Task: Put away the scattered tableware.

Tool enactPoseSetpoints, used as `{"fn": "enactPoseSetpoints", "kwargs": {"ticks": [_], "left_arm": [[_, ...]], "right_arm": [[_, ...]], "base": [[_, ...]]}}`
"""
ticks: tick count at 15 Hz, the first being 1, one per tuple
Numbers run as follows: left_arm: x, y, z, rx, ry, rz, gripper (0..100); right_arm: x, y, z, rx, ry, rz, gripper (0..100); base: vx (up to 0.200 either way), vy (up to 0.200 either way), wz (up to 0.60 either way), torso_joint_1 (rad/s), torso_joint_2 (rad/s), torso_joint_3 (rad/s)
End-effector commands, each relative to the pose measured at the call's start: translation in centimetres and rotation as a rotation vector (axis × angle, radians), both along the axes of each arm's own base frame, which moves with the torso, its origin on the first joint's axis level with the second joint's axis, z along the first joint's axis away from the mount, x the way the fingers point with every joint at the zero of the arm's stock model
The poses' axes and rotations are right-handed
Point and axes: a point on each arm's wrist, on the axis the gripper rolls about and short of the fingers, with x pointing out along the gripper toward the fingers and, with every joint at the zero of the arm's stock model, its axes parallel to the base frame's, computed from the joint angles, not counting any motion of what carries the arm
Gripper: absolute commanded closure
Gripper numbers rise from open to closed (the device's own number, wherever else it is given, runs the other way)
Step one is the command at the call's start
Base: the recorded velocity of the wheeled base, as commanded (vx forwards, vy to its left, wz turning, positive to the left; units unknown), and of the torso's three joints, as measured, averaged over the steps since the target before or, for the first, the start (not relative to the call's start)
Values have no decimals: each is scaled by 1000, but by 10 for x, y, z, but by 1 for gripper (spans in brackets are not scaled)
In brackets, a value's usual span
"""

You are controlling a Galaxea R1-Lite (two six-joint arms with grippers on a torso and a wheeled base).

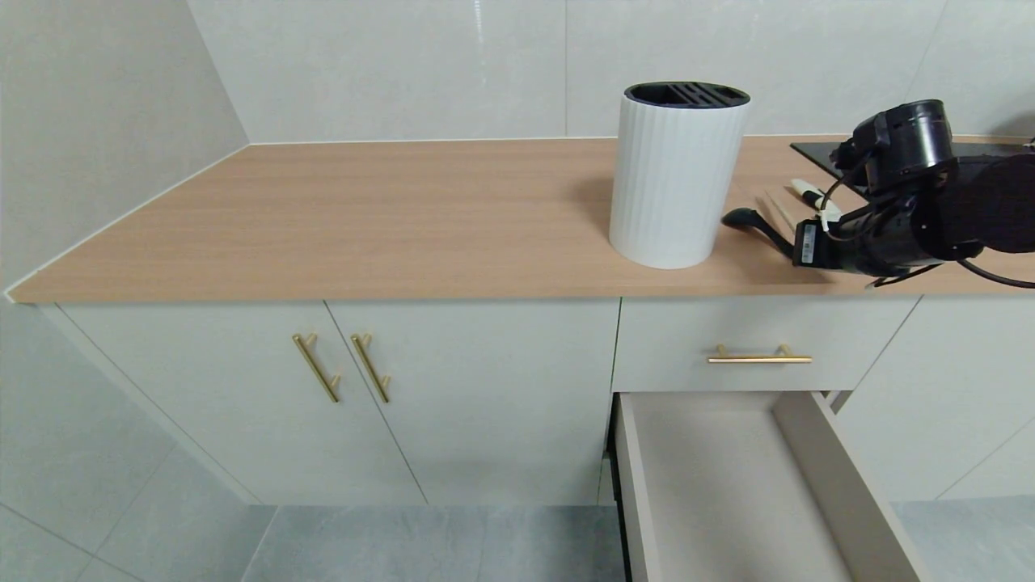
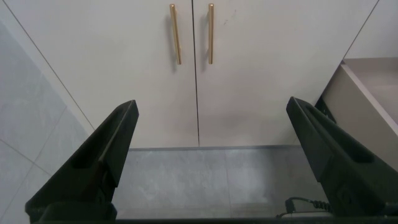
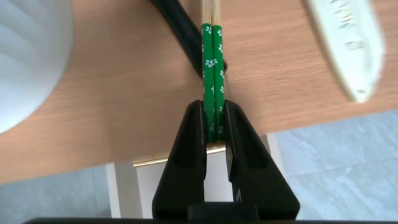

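A pair of wooden chopsticks (image 3: 212,56) with green flowered ends lies at the right of the wooden counter (image 1: 404,218). My right gripper (image 3: 213,109) is shut on those green ends, just past the counter's front edge. In the head view the chopsticks (image 1: 780,212) lie between a black-handled utensil (image 1: 748,220) and a white-handled utensil (image 1: 813,192). The black handle (image 3: 177,31) passes under the chopsticks. A white ribbed utensil holder (image 1: 678,174) with a slotted black top stands just left of them. My left gripper (image 2: 211,107) hangs open and empty, low before the cabinet doors.
Below the counter's right part an empty drawer (image 1: 796,428) stands pulled out. Above it is a shut drawer with a gold handle (image 1: 760,358). A black cooktop (image 1: 817,153) lies at the counter's back right. Two cabinet doors with gold handles (image 2: 176,34) are shut.
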Motion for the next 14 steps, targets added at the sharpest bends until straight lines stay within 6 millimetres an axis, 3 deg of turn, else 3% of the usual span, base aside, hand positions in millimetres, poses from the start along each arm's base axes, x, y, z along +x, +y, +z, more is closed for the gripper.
{"fn": "enactPoseSetpoints", "kwargs": {"ticks": [1, 3, 9, 14], "left_arm": [[0, 0, 0, 0, 1, 0, 0], [0, 0, 0, 0, 1, 0, 0], [0, 0, 0, 0, 1, 0, 0], [0, 0, 0, 0, 1, 0, 0]], "right_arm": [[-15, -3, 15, 8, -36, 0, 100], [-48, -6, 27, 15, -58, 16, 100], [-156, -22, 35, 93, -101, 141, 100], [-217, -34, 24, 138, -7, 262, 100]], "base": [[0, 0, 0, 0, 0, 0], [0, 0, 0, 0, 0, 0], [0, 0, 0, 0, 0, 0], [0, 0, 0, 0, 0, 0]]}}
